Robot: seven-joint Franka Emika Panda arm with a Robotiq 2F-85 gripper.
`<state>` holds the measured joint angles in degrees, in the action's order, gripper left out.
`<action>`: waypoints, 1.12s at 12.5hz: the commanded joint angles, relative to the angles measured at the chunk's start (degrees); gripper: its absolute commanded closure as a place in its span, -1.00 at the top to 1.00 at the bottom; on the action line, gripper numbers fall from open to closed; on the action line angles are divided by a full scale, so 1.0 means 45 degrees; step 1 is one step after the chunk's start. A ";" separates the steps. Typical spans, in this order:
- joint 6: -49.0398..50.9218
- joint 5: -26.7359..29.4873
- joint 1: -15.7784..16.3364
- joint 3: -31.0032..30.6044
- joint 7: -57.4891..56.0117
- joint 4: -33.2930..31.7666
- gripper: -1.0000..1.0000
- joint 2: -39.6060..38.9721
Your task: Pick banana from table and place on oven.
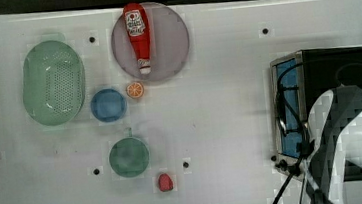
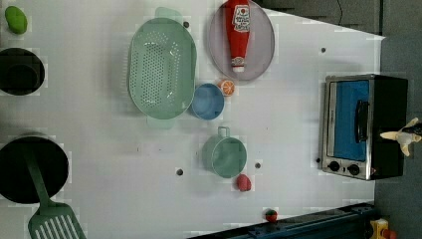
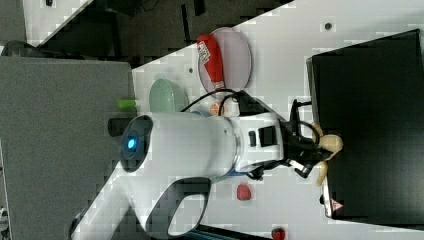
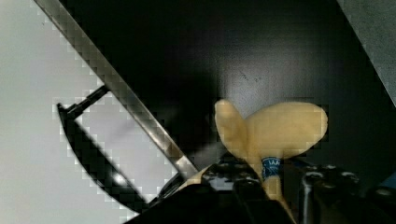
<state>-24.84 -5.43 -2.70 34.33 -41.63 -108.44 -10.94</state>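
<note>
The pale-yellow banana [image 3: 327, 147] with its splayed peel strips sits between the fingers of my gripper [image 3: 314, 156], which is shut on it. It hangs over the black top of the oven [image 3: 375, 100], close to the front edge above the door. In the left view the banana [image 2: 402, 137] shows against the oven [image 2: 388, 99] top, with my gripper [image 2: 414, 130] behind it. Up close, the banana [image 4: 275, 130] is held in the air above the dark oven [image 4: 233, 46] top. My arm [image 1: 352, 125] covers part of the oven [image 1: 316, 69] on the white table [image 1: 219, 103].
On the table stand a grey plate [image 1: 168, 43] with a ketchup bottle [image 1: 138, 36], a green colander [image 1: 54, 81], a blue bowl [image 1: 108, 105], an orange slice [image 1: 135, 90], a green cup [image 1: 129, 157] and a red strawberry [image 1: 165, 182]. Black pots [image 2: 30, 169] and a spatula [image 2: 52, 226] are at the left view's left.
</note>
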 commanded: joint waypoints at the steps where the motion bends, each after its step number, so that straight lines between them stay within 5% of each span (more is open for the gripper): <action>1: -0.0269 0.0122 -0.0103 0.0004 -0.1168 0.0338 -0.15 0.0116; 6: -0.0280 0.0121 -0.0092 -0.0029 -0.1170 0.0368 1.00 0.0091; 10: 0.0027 0.0122 0.0205 -0.0445 -0.1381 0.1349 1.00 0.0372; 14: 0.2728 0.0459 0.0836 -0.2206 -0.0325 0.1913 1.00 0.1425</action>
<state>-12.33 -4.57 -1.71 28.33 -44.87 -102.11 -8.08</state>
